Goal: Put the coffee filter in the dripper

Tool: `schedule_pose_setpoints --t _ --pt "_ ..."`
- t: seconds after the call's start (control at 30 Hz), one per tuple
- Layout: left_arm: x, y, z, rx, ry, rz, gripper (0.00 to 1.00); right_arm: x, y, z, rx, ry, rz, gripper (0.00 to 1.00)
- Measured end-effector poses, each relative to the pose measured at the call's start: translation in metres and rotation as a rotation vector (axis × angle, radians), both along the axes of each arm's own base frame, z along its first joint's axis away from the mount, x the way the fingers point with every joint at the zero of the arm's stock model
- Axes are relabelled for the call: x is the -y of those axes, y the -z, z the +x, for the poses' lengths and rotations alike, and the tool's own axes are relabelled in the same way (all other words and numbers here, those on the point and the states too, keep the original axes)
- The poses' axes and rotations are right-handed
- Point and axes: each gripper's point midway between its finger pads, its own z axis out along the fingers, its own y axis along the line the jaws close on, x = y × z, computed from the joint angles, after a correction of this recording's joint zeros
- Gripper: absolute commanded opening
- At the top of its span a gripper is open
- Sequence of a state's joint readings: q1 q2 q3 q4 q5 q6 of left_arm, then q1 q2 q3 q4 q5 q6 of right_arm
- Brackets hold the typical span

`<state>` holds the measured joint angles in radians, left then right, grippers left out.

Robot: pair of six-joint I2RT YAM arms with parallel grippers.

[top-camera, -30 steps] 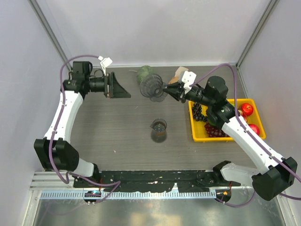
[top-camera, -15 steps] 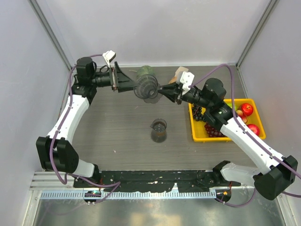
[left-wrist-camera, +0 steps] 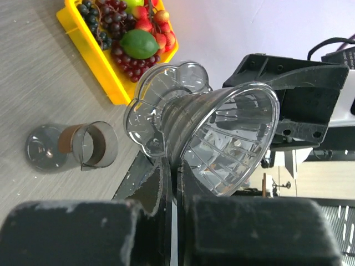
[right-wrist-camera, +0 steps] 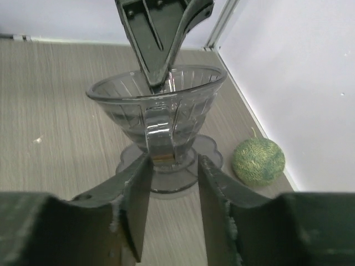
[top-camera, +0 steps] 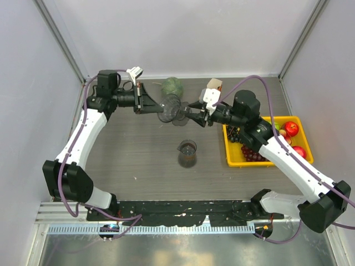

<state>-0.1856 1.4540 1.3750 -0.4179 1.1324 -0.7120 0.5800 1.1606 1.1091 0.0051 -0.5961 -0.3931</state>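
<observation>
The dripper [top-camera: 169, 107], a smoky see-through cone with a scalloped base, hangs between my two grippers at the back of the table. My left gripper [top-camera: 160, 105] is shut on its rim wall; the left wrist view shows the black fingers [left-wrist-camera: 166, 183] pinched on the wall of the dripper [left-wrist-camera: 222, 133]. My right gripper [right-wrist-camera: 173, 160] stands open, with a jaw on each side of the small handle [right-wrist-camera: 162, 145] and a gap on the right side. In the top view the right gripper [top-camera: 189, 113] sits just right of the dripper. The coffee filter is not in view.
A clear glass jug [top-camera: 187, 153] with a brown band stands mid-table, also seen as the jug [left-wrist-camera: 91, 145]. A yellow tray [top-camera: 244, 163] of fruit lies at the right. A green netted melon [top-camera: 172, 85] and a white-orange pack [top-camera: 213, 84] sit by the back wall.
My left gripper swung right to the dripper and shut on its rim. My right gripper opened off the handle. The dripper shifted slightly left.
</observation>
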Motion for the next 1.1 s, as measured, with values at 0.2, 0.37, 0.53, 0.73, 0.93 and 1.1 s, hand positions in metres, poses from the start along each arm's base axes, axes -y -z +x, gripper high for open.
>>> schedule_pose_setpoints --t 0.2,0.37,0.53,0.73,0.93,1.1 --pt "0.000 -0.001 -0.002 0.021 0.025 0.095 0.00 0.011 0.021 -0.004 -0.027 -0.006 -0.138 0.55" --pt "0.002 0.015 -0.011 0.017 0.040 0.207 0.00 0.014 0.032 -0.004 -0.053 -0.027 -0.240 0.67" --pt "0.000 0.029 -0.015 -0.019 0.008 0.309 0.00 0.015 0.041 -0.004 -0.084 -0.063 -0.337 0.67" --pt "-0.004 0.045 -0.016 -0.061 -0.047 0.413 0.00 0.018 0.042 -0.015 -0.101 -0.121 -0.406 0.69" --pt "-0.004 0.049 -0.013 -0.076 -0.077 0.449 0.00 0.009 0.044 -0.023 -0.131 -0.167 -0.425 0.67" --pt "-0.001 0.050 -0.014 -0.093 -0.083 0.453 0.00 0.005 0.054 -0.015 -0.176 -0.147 -0.437 0.55"
